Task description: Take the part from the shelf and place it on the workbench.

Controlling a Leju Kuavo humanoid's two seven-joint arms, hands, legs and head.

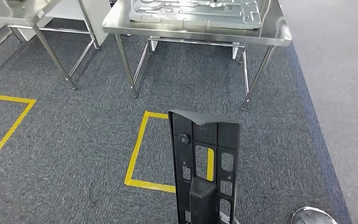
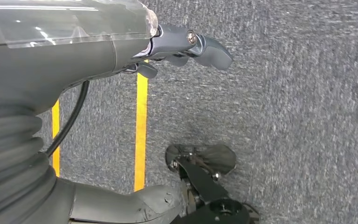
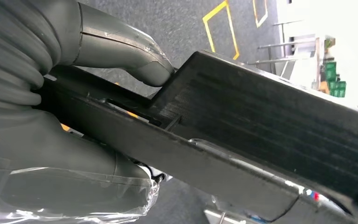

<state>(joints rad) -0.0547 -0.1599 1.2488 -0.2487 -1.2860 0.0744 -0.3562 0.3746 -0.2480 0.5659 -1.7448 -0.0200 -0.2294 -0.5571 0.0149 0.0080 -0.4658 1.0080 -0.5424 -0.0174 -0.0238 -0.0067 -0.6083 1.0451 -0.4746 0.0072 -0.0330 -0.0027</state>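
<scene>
long black slotted part (image 1: 205, 163), upright, above carpet

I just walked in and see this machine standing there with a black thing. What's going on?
The robot's right hand holds a long black part upright in front of it. A steel workbench stands ahead across the carpet, with a grey metal panel already on it. The left hand hangs over the floor, holding nothing.

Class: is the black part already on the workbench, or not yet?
Not yet: the right hand holds the part above the carpet, short of the workbench.
</scene>
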